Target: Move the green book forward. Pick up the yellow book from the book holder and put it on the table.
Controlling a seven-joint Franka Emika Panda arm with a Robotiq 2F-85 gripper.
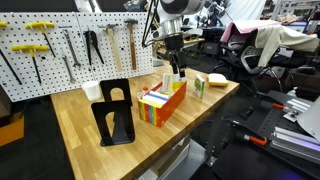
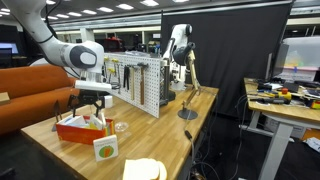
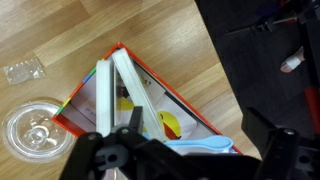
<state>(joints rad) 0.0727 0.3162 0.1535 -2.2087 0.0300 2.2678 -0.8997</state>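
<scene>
The gripper [image 3: 130,152] is met first in the wrist view. It is hung straight over the book holder [image 1: 170,103], presumably so that a book can be taken from above. Its dark fingers are in sight, so it can be told that the fingers are spread wide apart. Directly beneath, inside the holder, a thick pale slab of page edges is turned upward, its long axis running away from the gripper toward the holder's far corner. Beside that slab, a cover with a yellow shape, taken to be the yellow book [image 3: 170,125], is leaned toward the holder's orange wall. The books are judged to be kept on edge by those walls, which leaves only their top edges free to be pinched. Just outside the holder's striped end, the green book [image 1: 199,86] is stood upright on the table [image 1: 80,120], long axis vertical and cover turned away from the holder. Its step is judged done, and the lift of the yellow book not yet made. A clear round lid [image 3: 30,125] is laid near the holder's striped end. Farthest off, behind the holder, a pegboard [image 1: 50,50] of tools is hung.
</scene>
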